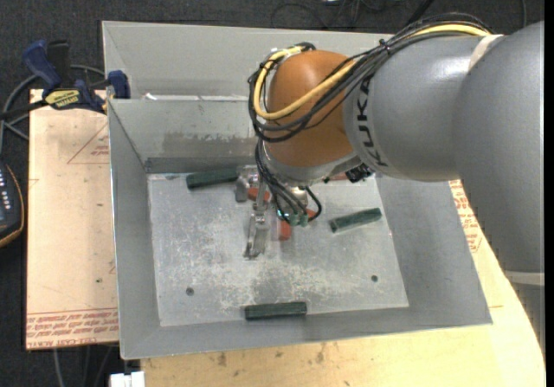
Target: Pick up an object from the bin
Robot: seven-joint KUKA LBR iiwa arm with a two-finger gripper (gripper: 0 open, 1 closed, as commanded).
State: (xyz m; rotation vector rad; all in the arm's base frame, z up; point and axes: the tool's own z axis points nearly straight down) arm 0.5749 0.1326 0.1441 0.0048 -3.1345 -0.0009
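Green bar (212,177) lies at ten o'clock from the hand (257,238), apart from it; whether the hand is open, I cannot tell. The bar seems stiff and light: grip across its narrow middle.

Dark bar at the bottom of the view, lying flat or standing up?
Lying flat: the dark bar rests lengthwise on the bin floor, apart from the gripper.

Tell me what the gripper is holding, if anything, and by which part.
Nothing, as far as I can see: the gripper sits over bare bin floor, apart from the dark green bars at back left, right and front.
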